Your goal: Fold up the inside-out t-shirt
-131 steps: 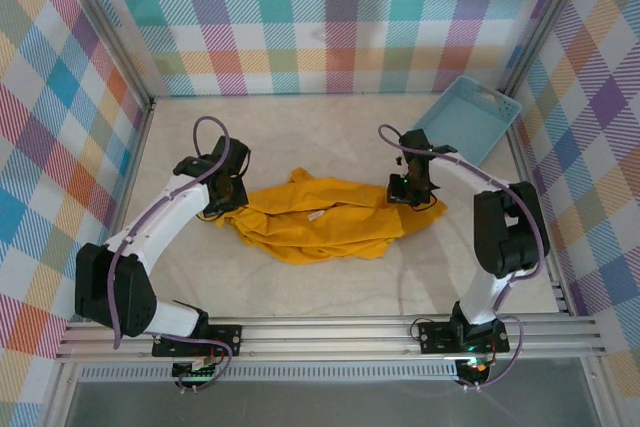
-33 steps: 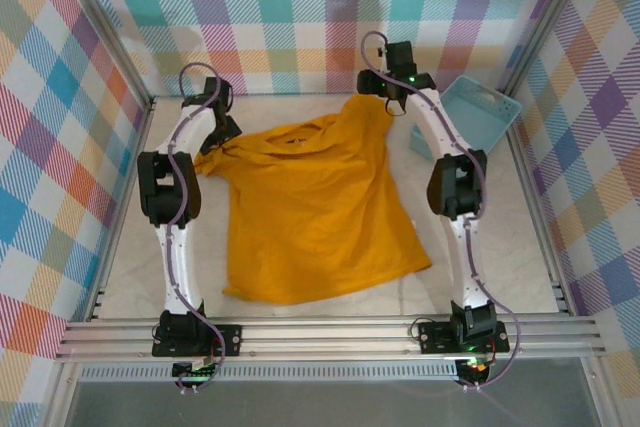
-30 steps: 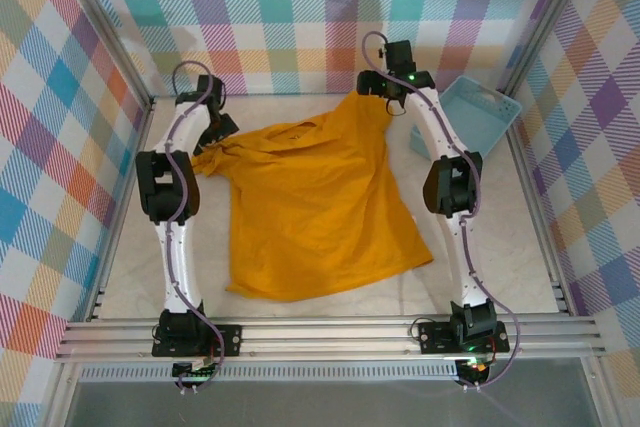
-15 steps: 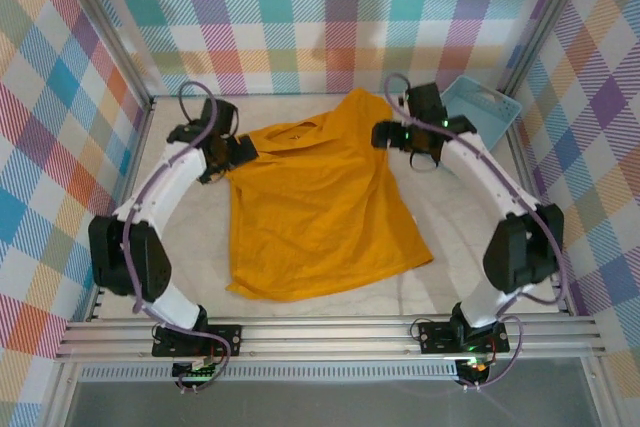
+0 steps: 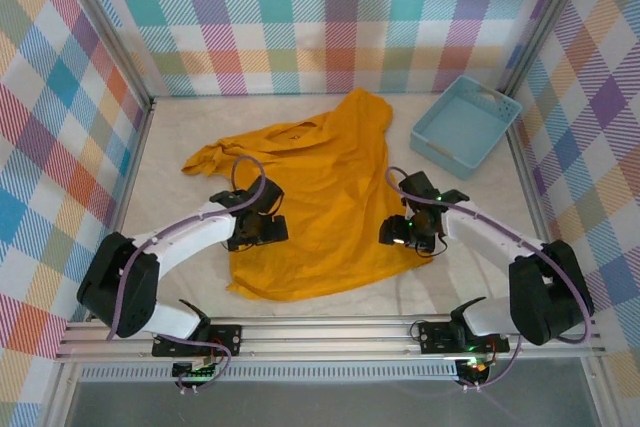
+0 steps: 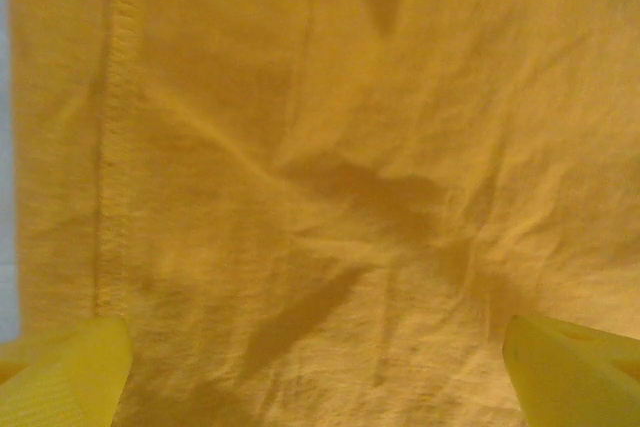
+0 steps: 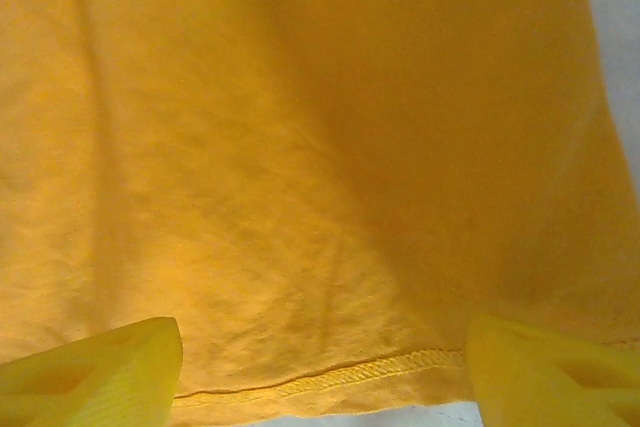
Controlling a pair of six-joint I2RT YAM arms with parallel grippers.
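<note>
T-shirt (image 5: 325, 182) lies spread, collar at 12. L gripper (image 5: 266, 230) sits at its 8 side, R gripper (image 5: 402, 234) at 4, both jaws spread; I'd guess for pinching the edges.

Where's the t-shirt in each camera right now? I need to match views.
Top external: t-shirt spread across mid-table.
Left wrist: close below the camera, stitched seam running up the left.
Right wrist: close below, stitched hem along the bottom.
Shared landmark: pale table beside the shirt's edge.

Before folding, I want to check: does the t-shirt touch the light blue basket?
Apart. The top external view shows bare table between the t-shirt and the basket.
</note>
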